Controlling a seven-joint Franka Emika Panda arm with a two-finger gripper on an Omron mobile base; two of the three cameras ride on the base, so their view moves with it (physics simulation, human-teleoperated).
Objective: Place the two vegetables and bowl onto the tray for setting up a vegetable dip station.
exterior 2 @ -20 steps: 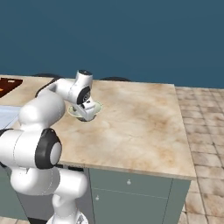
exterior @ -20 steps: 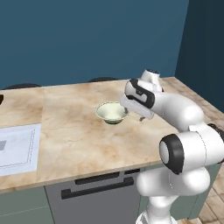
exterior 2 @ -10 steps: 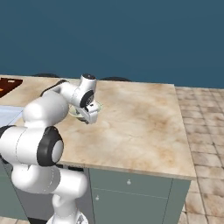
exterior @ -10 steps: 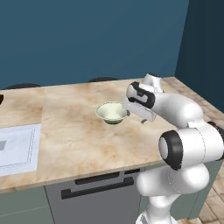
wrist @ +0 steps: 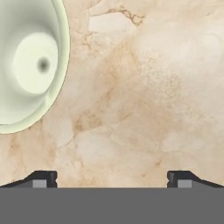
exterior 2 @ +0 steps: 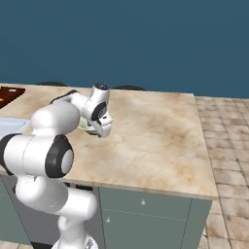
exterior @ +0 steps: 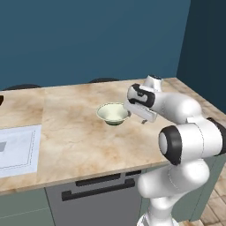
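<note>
The bowl (exterior: 113, 113) stands alone mid-desk (exterior: 75, 137), with bare marble on every side. The claw (exterior: 140, 115), jaws spread wide, hangs just beside the bowl's right rim over bare marble. The sink basin (exterior: 15, 150) lies well apart at the desk's left end

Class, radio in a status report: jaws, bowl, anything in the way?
Gripper jaws open, empty, over bare counter. Bowl upright beside them, not gripped, not on the tray. Nothing in the way.
</note>
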